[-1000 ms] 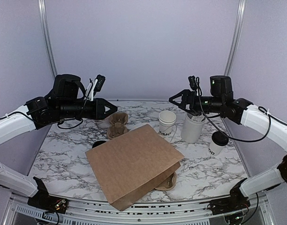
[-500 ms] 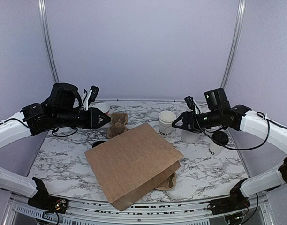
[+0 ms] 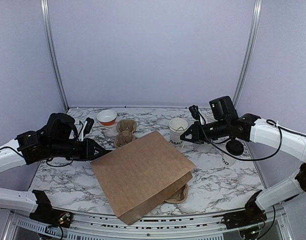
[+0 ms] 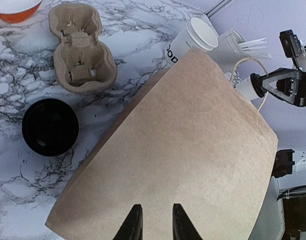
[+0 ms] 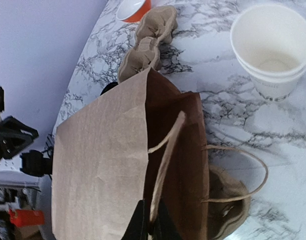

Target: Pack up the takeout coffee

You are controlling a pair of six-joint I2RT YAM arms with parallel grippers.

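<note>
You have a creased brown kraft paper bag [image 3: 143, 175] lying flat in the middle of the veined marble table [image 3: 63, 172], with its mouth toward 3 o'clock. Your right gripper [image 5: 150, 222] is pressed together on a twisted paper handle [image 5: 166, 160] at that mouth. Your left gripper [image 4: 154, 225] hangs over the bag's 9 o'clock corner, jaws narrowly parted with nothing between them. The takeout coffee cup [image 3: 228, 159] is small and white with black lettering. It wears a round black lid [image 3: 235, 146] and stands at 3 o'clock from the bag, partly behind the right arm. A stack of nested white cups [image 3: 178, 131] sits at 1 o'clock, with a taller tub of utensils [image 4: 228, 44] just beside it. At 11 o'clock are a moulded pulp carrier [image 3: 125, 132] and a red bowl [image 3: 107, 117]. A loose black lid [image 4: 49, 126] lies at 9 o'clock. A second ago both arms were higher, and the right jaws were spread above the tub.
</note>
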